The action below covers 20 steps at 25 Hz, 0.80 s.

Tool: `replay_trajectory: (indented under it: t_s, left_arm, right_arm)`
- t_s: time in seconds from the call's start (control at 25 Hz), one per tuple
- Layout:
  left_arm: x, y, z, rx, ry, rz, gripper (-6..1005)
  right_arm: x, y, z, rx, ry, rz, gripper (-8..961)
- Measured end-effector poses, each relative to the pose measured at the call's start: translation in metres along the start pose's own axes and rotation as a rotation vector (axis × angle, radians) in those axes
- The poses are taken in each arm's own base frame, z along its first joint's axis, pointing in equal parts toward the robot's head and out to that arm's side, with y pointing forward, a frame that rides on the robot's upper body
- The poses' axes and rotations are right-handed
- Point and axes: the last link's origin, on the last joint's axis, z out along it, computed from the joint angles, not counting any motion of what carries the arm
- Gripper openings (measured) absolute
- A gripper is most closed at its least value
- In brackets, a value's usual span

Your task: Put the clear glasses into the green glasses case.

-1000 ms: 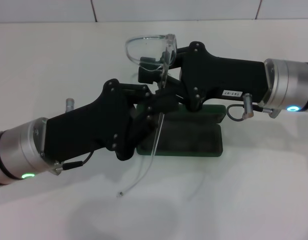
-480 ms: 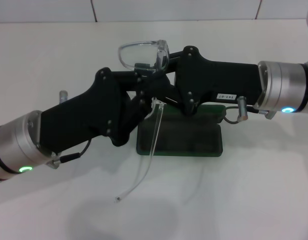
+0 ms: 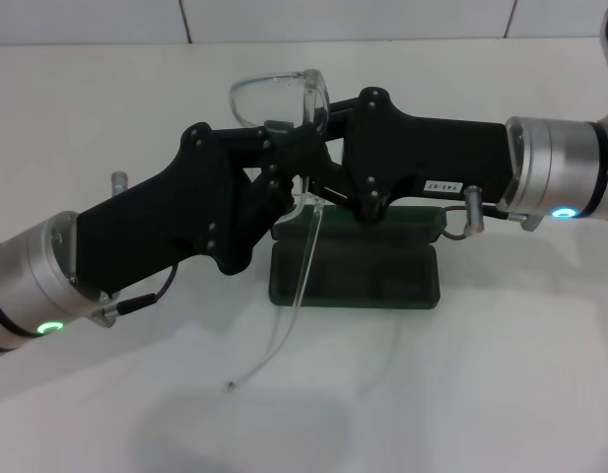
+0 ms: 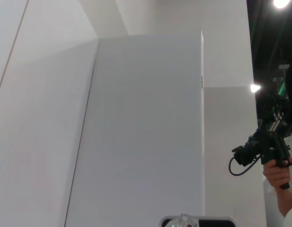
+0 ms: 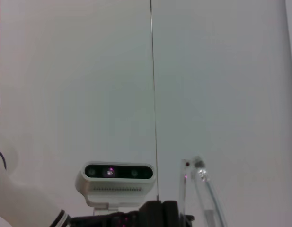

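The clear glasses are held in the air above the table, lens uppermost, with one long thin arm hanging down to a tip near the table in front of the case. My right gripper reaches in from the right and is shut on the glasses frame just below the lens. My left gripper comes from the left and meets the glasses at the same spot. The green glasses case lies open on the table below both grippers, partly hidden by them. A clear part of the glasses shows in the right wrist view.
The white table extends on all sides, and a white wall rises behind it. The left wrist view shows white panels and a person's hand holding a black camera. The right wrist view shows the robot's left wrist camera.
Both grippers and the glasses have shifted left and slightly up. The left gripper moved a little closer to the lens. The case has not moved.
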Motion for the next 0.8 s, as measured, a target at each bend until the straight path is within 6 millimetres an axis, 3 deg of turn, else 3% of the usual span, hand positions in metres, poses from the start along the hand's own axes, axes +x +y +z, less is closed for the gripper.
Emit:
replay_trajectory:
  t_s: [0.8]
  left_arm:
    - [-0.0021, 0.0005, -0.0027, 0.016, -0.008, -0.003, 50]
  right_arm:
    - [0.0028, 0.0013, 0.0006, -0.002, 0.01, -0.002, 117]
